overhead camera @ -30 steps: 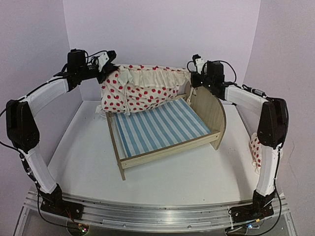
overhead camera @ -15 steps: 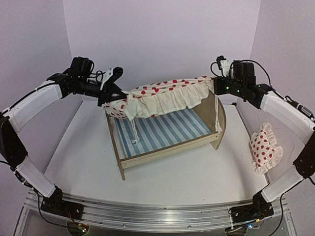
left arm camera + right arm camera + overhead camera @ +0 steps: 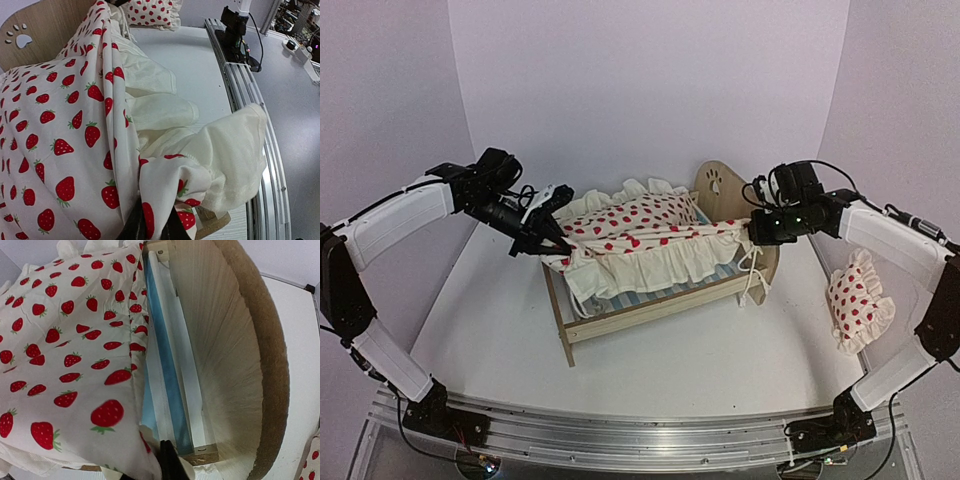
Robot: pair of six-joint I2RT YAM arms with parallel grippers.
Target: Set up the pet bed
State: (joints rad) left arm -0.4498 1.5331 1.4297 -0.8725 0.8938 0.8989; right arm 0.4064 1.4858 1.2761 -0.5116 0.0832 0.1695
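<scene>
The pet bed (image 3: 620, 318) is a light-wood frame with a tall rounded headboard (image 3: 719, 188) bearing a paw-print cutout. Its blue-and-white striped mattress (image 3: 172, 375) shows as a strip beside the headboard (image 3: 225, 340). The cream duvet (image 3: 640, 235) with red strawberry dots and ruffles lies draped over the bed. My left gripper (image 3: 555, 242) is shut on the duvet's corner (image 3: 155, 195) at the footboard end. My right gripper (image 3: 752, 232) is shut on the duvet's other corner (image 3: 150, 432) near the headboard. In both wrist views the black fingertips (image 3: 132, 225) pinch the cloth.
The small red-dotted ruffled pillow (image 3: 858, 298) lies on the white table at the right, under my right forearm. It also shows in the left wrist view (image 3: 150, 12). A metal rail (image 3: 640, 435) runs along the near edge. Purple walls enclose the back and sides.
Both grippers have come down and toward the near side with the duvet. It was held stretched above the bed; now it lies spread over the mattress, covering most of it.
</scene>
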